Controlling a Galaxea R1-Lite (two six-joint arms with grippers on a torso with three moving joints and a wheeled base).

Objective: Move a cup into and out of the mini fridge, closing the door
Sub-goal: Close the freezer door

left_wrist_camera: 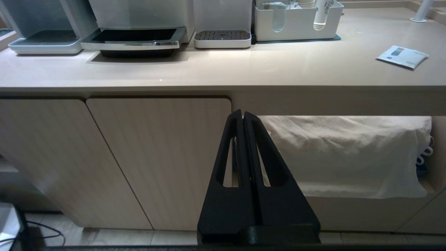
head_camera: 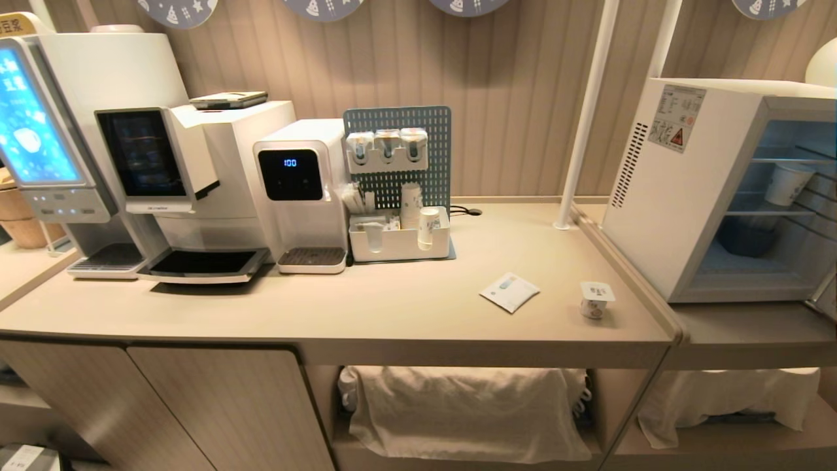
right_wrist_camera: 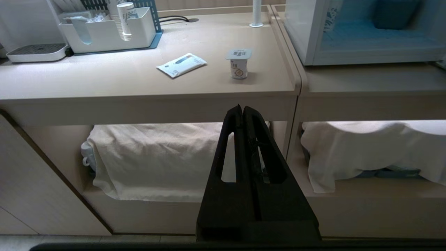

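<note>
The cup, a small white pot with a flat foil lid, stands upright near the front right corner of the beige counter. In the right wrist view the cup is above and beyond my right gripper, which is shut and empty, low in front of the counter's edge. The mini fridge sits on the lower counter to the right, its inside open to view. Only a sliver of the door shows, swung out at the right border. My left gripper is shut and empty before the cabinet fronts.
A white sachet lies left of the cup. A paper cup and a dark bowl sit inside the fridge. Coffee machines and a white organiser line the back. A white pole stands between the counters. Cloth-covered items fill the shelf below.
</note>
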